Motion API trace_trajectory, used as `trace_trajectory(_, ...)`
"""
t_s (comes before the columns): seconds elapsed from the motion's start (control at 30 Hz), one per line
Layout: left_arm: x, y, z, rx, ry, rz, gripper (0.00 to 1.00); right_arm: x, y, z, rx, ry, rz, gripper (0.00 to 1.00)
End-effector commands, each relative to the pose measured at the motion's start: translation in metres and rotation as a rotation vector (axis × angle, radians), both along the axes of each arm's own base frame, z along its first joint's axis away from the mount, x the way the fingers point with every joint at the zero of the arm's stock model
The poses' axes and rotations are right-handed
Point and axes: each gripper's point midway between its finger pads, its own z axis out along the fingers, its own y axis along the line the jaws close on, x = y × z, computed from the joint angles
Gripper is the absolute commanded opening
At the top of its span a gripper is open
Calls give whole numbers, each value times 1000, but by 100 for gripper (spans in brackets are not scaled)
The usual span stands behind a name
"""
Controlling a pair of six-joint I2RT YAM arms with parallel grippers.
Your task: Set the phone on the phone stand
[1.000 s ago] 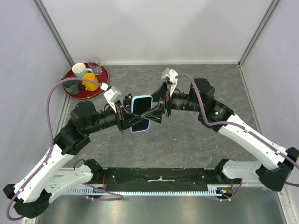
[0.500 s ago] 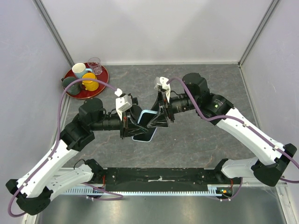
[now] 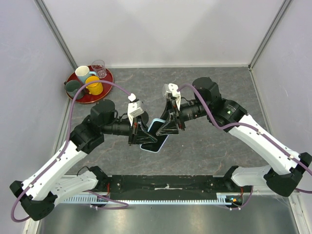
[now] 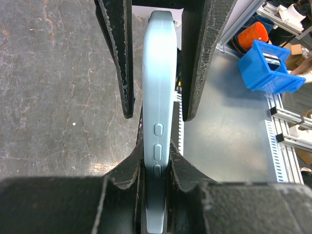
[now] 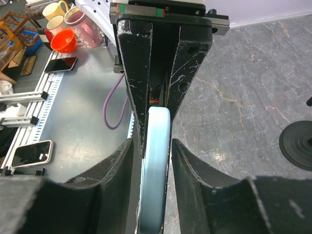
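Phone point(image 3: 155, 140) at frame centre, on edge, between both arms. Left gripper point(image 3: 141, 133) clamped on one end. Right gripper point(image 3: 169, 127) straddles the other end; it does not grip yet.

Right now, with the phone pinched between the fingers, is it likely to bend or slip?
Probably stiff: the phone looks straight edge-on, with no sag. Its smooth, rounded light blue edge could slip, since the left fingers pinch only one end.
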Motion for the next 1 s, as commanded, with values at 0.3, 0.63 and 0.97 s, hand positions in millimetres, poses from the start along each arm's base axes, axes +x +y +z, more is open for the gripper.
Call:
trace_trajectory(0.3,-4,-2,23,-75,-77,-38,2,3,4,-3,27,-23,7,30)
trace_trajectory(0.63,-7,0,25,-91,-92,-44,2,-5,7,-3,70,24,40,24)
trace_trajectory(0.97,1,0,29,-92,-85,12,9,0,8,5,142,18,-19,0)
